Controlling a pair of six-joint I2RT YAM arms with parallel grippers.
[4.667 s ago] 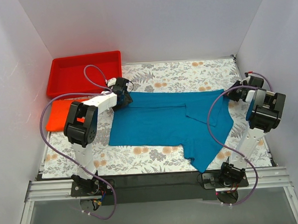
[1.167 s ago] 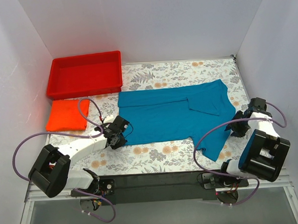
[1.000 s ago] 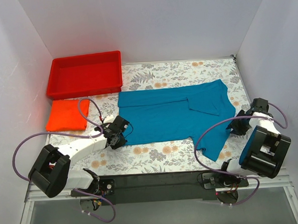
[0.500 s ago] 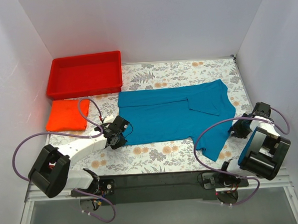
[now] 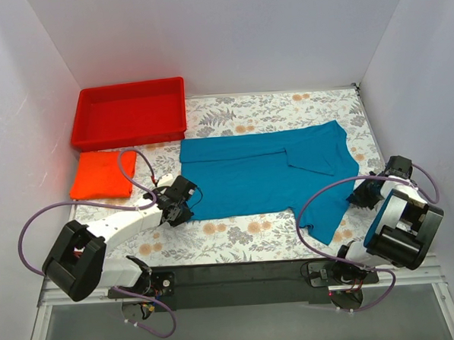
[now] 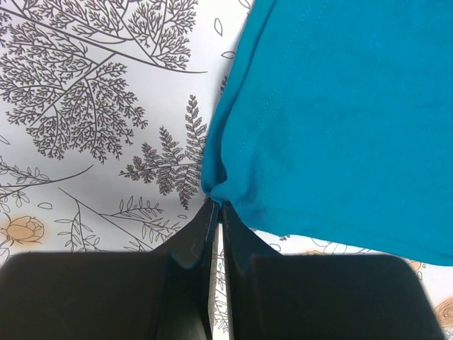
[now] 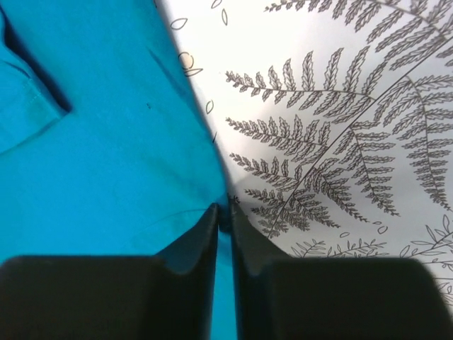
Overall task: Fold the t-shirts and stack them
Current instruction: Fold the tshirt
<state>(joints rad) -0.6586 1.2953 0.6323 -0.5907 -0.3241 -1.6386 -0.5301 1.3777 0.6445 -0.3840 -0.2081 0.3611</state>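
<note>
Teal shirt (image 5: pixel 258 176) — left gripper (image 6: pixel 217 206) low, pinching.

We saw the teal-blue t-shirt (image 5: pixel 250 176) lying flat across the middle of the table (image 5: pixel 285 110), partly folded lengthwise, a sleeve doubled over near its right end and one flap reaching toward the near edge. The orange-red t-shirt (image 5: pixel 102 175) lay folded into a neat square at the left, apart from it.

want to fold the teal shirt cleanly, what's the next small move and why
Probably close the right gripper fully on the right edge of the teal t-shirt: its fingertips straddle that edge, seemingly not fully pinched, while the left gripper already pinches the near-left corner.
</note>
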